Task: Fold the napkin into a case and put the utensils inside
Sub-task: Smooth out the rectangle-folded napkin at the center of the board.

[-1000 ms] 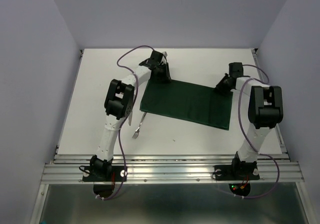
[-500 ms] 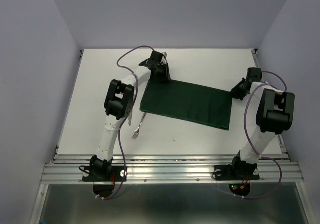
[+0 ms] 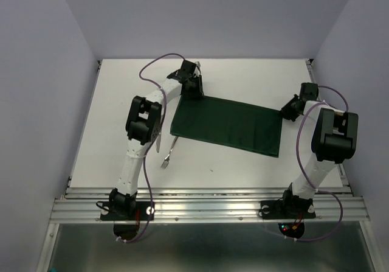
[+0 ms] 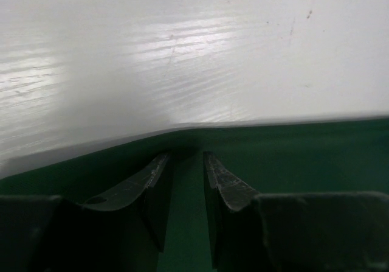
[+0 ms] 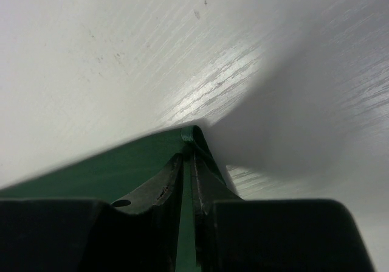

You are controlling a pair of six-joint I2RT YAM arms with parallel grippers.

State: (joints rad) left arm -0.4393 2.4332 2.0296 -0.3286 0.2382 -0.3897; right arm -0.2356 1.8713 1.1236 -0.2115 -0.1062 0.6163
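Top external view shows both arms stretched away from their bases to the far edge of the napkin (image 3: 225,125), a dark green cloth lying flat and slightly skewed in the middle of the white table (image 3: 243,77). The left gripper (image 3: 193,88) points down at the cloth's far-left corner, its elbow bent high over the bare table left of the cloth. The right gripper (image 3: 285,111) sits at the far-right corner with its forearm folded back toward the right edge. In the left wrist view the 2 fingers (image 4: 222,184) stand a narrow gap apart above the cloth, with green showing between them and the cloth's edge just ahead. In the right wrist view the fingers (image 5: 161,190) are pressed together on the corner, which curls up at their tips. The fork (image 3: 167,154) lies on the table just beside the napkin's near-left corner, and the knife (image 3: 157,143) lies near it, partly hidden under the left elbow. Purple cables (image 3: 161,62) loop over both arms.
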